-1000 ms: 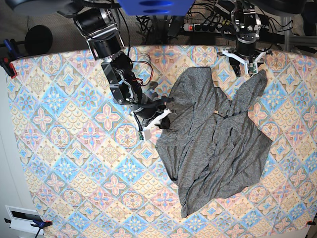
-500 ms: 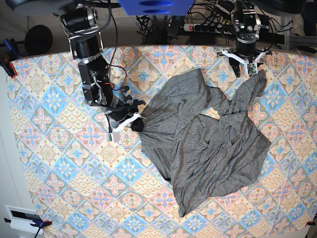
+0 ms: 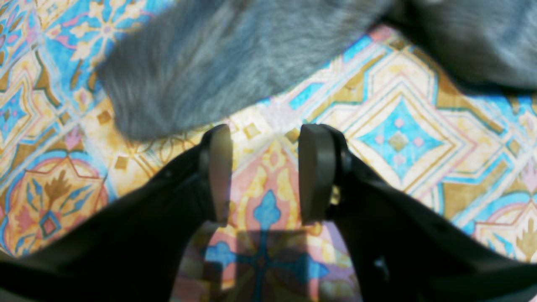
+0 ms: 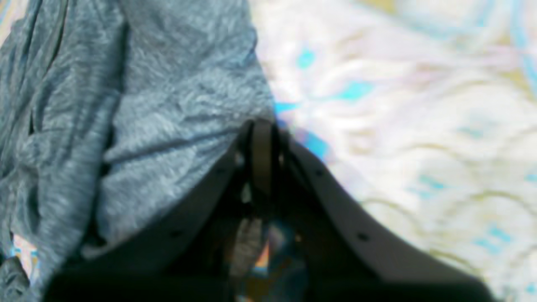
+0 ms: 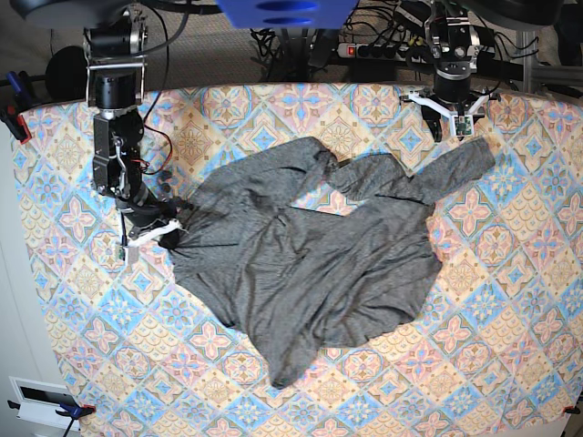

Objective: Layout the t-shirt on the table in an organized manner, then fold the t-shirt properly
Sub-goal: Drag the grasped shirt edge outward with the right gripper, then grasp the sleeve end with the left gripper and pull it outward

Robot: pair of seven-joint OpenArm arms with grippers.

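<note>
Base view: the t-shirt (image 5: 310, 264) lies crumpled across the middle of the table (image 5: 510, 364), body bunched, 1 long sleeve running toward the far right corner, its cuff just near the left gripper (image 5: 450, 114).

Right gripper (image 5: 157, 233), on the left of the base view: fingers pinched fully together on the shirt's left edge. In the right wrist view the grey knit gathers into the closed tips (image 4: 262, 138), with radiating creases. Judged a firm hold on a small tuck of fabric.

Left gripper, far right: fingers parted about halfway, nothing between them. Left wrist view shows only patterned cloth between the 2 pads (image 3: 316, 172); the sleeve end (image 3: 176, 84) lies just beyond the tips, not touching.

Handling notes (judgement):
- Soft, limp, light knit. It will drape and drag, not hold shape, and stretch slightly under pull.
- The cloth under it looks smooth enough for sliding, though folds may travel with the shirt.
- Not fragile; a pinch grip is safe.
- Best holds: hem corners, shoulder seams, cuffs. Seamed edges are thicker and slip less than mid-panel fabric.
- Layout still unfinished; sleeves and body need spreading flat before any fold.
</note>
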